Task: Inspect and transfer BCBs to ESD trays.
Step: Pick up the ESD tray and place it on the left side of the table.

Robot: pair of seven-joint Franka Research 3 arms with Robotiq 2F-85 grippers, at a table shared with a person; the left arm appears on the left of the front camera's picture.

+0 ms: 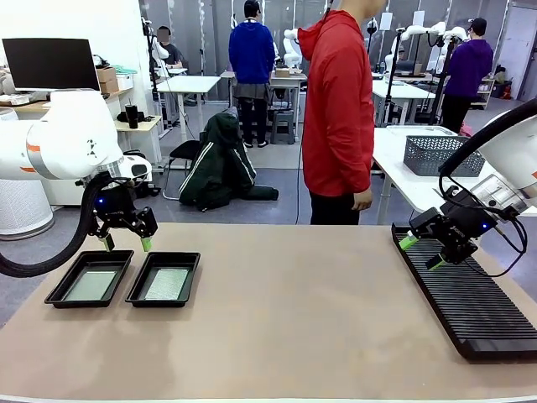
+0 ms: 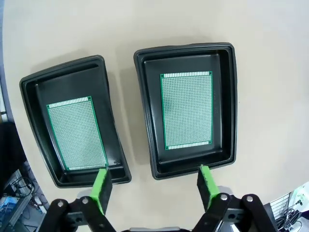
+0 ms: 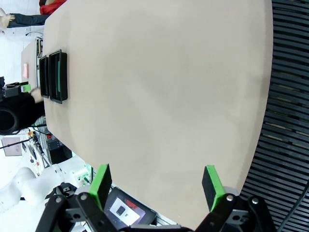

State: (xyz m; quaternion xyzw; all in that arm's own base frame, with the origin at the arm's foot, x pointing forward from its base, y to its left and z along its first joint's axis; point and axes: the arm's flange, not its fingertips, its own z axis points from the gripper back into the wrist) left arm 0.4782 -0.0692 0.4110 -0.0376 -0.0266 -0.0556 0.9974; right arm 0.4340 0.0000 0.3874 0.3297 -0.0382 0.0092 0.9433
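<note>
Two black ESD trays sit side by side at the table's left: one [image 1: 89,279] farther left, the other [image 1: 164,280] beside it. Each holds a flat green PCB, seen from above as one board [image 2: 77,133] in the tray [image 2: 29,92] and another board [image 2: 187,110] in the tray [image 2: 227,58]. My left gripper [image 1: 124,243] hovers open just above the trays' far rims, nothing between its green pads [image 2: 102,186]. My right gripper [image 1: 422,252] hangs open and empty over the far-left edge of the ribbed rack [image 1: 470,298]; its pads [image 3: 211,183] frame bare tabletop.
A person in a red hoodie [image 1: 340,101] stands at the far side, hand [image 1: 362,200] hanging by the table edge. A grey mesh basket [image 1: 436,154] rests on the white table behind the rack. The tan tabletop [image 1: 294,311] lies between the trays and rack.
</note>
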